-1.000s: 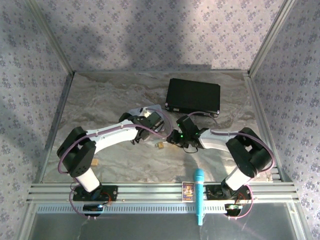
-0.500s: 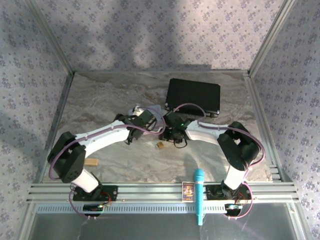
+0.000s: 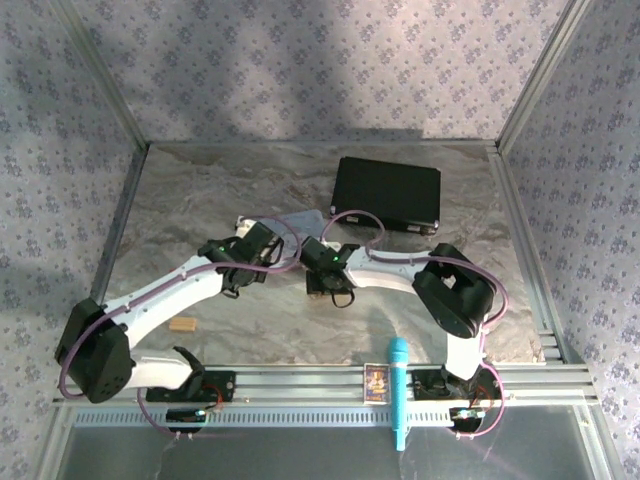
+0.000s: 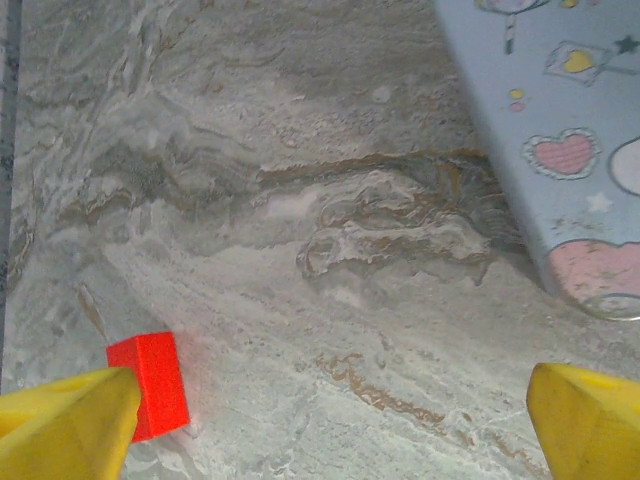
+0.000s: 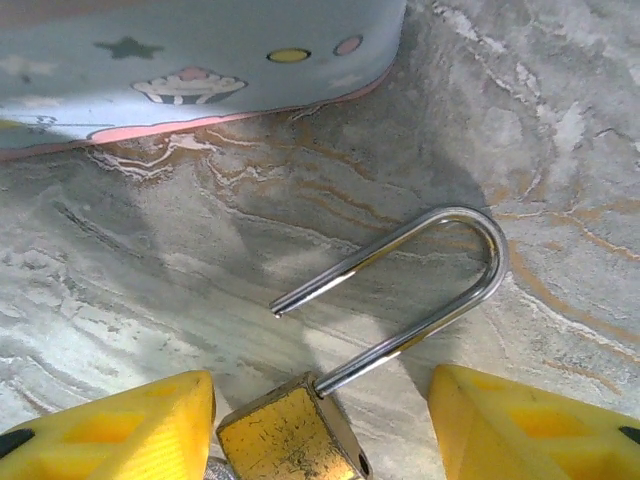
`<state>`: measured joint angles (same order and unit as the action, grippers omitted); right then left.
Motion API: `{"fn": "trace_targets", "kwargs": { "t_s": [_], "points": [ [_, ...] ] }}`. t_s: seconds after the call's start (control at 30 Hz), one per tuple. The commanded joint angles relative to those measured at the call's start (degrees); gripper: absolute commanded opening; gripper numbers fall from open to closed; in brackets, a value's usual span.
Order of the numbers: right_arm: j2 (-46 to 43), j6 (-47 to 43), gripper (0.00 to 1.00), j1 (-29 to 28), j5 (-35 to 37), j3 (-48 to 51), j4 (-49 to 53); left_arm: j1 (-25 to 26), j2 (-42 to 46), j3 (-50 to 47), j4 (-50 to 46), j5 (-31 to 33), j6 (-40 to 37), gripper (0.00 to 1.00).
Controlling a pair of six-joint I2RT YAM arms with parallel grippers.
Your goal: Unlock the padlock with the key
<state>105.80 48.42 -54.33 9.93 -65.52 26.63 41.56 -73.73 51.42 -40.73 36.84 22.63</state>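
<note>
Right wrist view: the padlock point(image 5: 285, 440), shackle popped, lies on the desk point(image 5: 150, 280) inside the parted, empty right claw point(image 5: 318, 425), which should probably lift straight off without nudging it; left claw point(image 4: 330, 420) gapes wide, empty.

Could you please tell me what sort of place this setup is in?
Likely a purpose-built robot test booth, not a home: a marble-patterned grey tabletop, walls of lilac floral wallpaper panels, and a slotted aluminium mounting rail along the near edge.
</note>
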Motion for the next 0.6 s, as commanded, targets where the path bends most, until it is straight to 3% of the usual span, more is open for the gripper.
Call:
{"fn": "trace_targets", "kwargs": {
  "t_s": [0.0, 0.3, 0.57],
  "points": [
    [-1.03, 0.93, 0.6, -0.73, 1.98, 3.28, 6.63, -0.53, 2.39, -0.4, -1.45, -0.91, 2.23, 0.99],
    [-6.99, -1.03, 0.58, -0.45, 1.44, 7.11, 7.25, -0.68, 3.33, -0.88, -0.72, -3.05, 3.93, 0.99],
    [-16.42, -3.83, 0.64, -0.57, 5.89, 7.94, 9.8, -2.73, 6.53, -2.2, 1.47, 2.42, 10.04, 1.0]
  ]
}}
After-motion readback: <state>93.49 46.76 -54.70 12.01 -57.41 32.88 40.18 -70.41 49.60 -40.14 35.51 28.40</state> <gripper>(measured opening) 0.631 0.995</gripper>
